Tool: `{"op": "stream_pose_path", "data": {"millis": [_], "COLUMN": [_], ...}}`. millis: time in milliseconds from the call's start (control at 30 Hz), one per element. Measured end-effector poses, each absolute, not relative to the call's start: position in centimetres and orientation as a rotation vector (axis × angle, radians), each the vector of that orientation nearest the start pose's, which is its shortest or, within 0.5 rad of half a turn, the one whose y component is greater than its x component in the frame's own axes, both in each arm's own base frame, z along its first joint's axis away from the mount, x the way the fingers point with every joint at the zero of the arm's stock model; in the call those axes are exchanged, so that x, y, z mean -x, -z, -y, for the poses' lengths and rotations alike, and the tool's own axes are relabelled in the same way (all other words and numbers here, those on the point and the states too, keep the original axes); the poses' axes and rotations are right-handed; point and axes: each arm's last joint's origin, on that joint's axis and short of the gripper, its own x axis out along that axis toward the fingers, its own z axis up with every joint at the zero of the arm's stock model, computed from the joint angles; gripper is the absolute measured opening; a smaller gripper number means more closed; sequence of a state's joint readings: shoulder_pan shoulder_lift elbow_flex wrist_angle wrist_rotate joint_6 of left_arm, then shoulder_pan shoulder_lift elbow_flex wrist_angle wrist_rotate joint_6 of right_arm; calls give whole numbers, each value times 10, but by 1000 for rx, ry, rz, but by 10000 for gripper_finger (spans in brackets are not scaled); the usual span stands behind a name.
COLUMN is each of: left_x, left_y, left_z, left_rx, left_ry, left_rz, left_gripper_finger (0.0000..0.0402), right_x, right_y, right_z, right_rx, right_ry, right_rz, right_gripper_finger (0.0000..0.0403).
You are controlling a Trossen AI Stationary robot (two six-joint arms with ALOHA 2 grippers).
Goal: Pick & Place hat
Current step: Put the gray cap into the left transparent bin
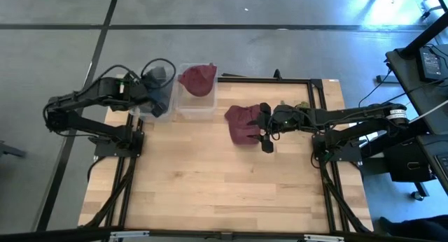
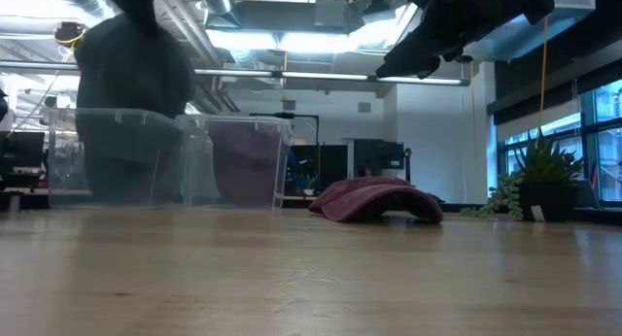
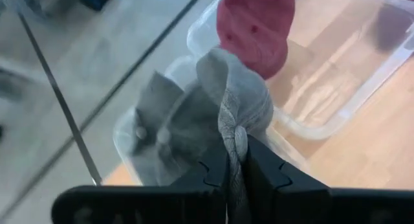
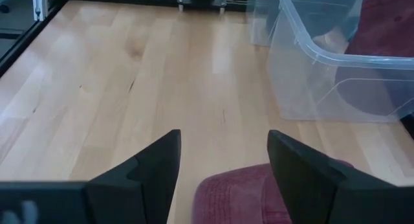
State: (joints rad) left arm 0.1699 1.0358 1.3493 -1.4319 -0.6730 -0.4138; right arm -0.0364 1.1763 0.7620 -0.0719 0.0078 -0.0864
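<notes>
With our left gripper (image 3: 236,162) clamped on the grey hat (image 3: 194,114) above the bins (image 1: 196,102), and our right gripper (image 4: 223,162) spread above the red hat (image 1: 241,123), thin fabric could slip.

Bare table (image 1: 210,179) in front; clear bins (image 1: 196,105) along far edge

High view looks straight down; low view level across the table (image 1: 210,179) — both share it.

Wooden table (image 1: 210,179) with two clear bins (image 1: 197,105) and two maroon hats (image 1: 242,123).
</notes>
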Motion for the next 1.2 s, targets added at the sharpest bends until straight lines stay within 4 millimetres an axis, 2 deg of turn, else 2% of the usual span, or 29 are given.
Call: {"op": "stream_pose_path", "data": {"millis": [233,667,867,1200], "left_x": [-134,-133,-134,-134], "left_y": [-356,-292,-295,-298], "left_z": [-41,-41,-41,-41], "left_rx": [192,338,336,277], "left_ry": [-1027,-1212,-1205,-1184], "left_rz": [-954,-1045,-1037,-1049], "left_gripper_finger": [21,24,67,116], "right_x": [-252,-251,-251,-251], "right_y": [-258,-256,-256,-256], "right_z": [9,9,9,9], "right_rx": [78,81,95,106], "right_ry": [22,20,16,13], "right_rz": [-497,-516,-519,-519], "right_gripper_finger": [230,230,230,230]}}
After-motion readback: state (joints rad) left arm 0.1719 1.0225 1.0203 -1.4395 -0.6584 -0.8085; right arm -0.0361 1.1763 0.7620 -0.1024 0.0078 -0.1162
